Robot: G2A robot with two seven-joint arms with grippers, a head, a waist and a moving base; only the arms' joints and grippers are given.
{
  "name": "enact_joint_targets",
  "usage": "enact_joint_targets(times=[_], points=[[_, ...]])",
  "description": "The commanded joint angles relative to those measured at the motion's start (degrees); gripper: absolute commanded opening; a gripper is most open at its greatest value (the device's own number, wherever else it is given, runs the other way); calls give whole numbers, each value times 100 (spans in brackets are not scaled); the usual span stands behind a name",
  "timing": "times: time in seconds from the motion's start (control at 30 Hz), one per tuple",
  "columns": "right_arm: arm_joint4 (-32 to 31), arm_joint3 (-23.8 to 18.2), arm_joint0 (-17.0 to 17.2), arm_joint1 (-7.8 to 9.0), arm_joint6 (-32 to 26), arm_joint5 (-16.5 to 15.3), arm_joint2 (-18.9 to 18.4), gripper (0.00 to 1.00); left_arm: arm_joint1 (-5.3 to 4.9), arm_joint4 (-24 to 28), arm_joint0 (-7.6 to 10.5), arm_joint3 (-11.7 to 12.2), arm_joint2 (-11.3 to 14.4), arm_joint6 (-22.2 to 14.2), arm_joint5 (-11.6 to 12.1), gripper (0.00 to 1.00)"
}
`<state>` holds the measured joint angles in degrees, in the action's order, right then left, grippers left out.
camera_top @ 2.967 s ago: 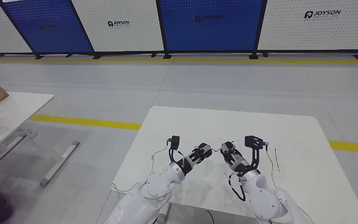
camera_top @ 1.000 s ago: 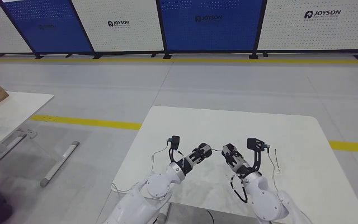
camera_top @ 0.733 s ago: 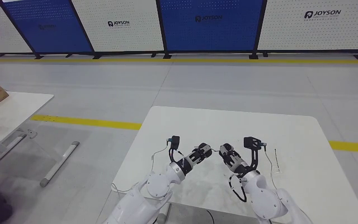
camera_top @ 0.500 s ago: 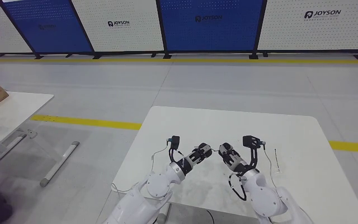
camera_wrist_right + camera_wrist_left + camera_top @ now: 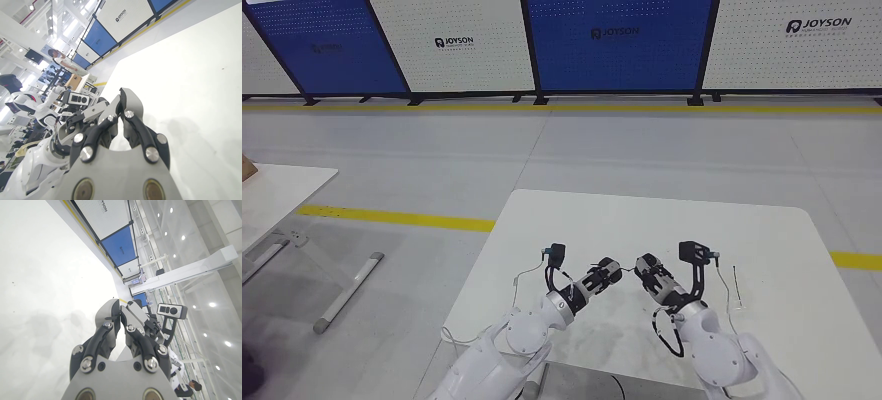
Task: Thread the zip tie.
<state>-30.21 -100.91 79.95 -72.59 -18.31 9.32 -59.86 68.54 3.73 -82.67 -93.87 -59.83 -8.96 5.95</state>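
Over the smooth white table (image 5: 662,220), two grey metal claws sit close, tip toward tip. The left claw (image 5: 120,308) is clamped on one thin, flat black zip tie (image 5: 111,318); the right claw (image 5: 119,98) is pressed together.

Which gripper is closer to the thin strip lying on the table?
Right. The thin strip lies on the table off the right gripper's outer side; the left gripper sits farther off, beyond the right one.
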Motion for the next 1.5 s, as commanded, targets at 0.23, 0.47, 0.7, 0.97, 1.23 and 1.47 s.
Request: enact_joint_targets(times=[0.23, 0.47, 0.7, 0.97, 1.23, 1.47], points=[[-91, 9, 10, -8, -66, -67, -6, 100, 17, 70, -28, -5, -9, 111, 57, 0], [-128, -32, 77, -12, -27, -141, -26, 100, 31, 84, -29, 5, -1, 167, 29, 0], [-137, -16, 128, -15, -24, -172, -69, 100, 52, 222, -17, 22, -25, 272, -26, 0], [-147, 8, 164, -19, -37, -201, -113, 31, 68, 332, -8, 11, -45, 256, -106, 0], [-184, 14, 126, -35, -53, -181, -108, 0, 69, 378, -46, -64, -60, 148, -76, 0], [-202, 18, 109, -50, -42, -203, -93, 0, 71, 408, -75, -81, -95, 154, -30, 0]])
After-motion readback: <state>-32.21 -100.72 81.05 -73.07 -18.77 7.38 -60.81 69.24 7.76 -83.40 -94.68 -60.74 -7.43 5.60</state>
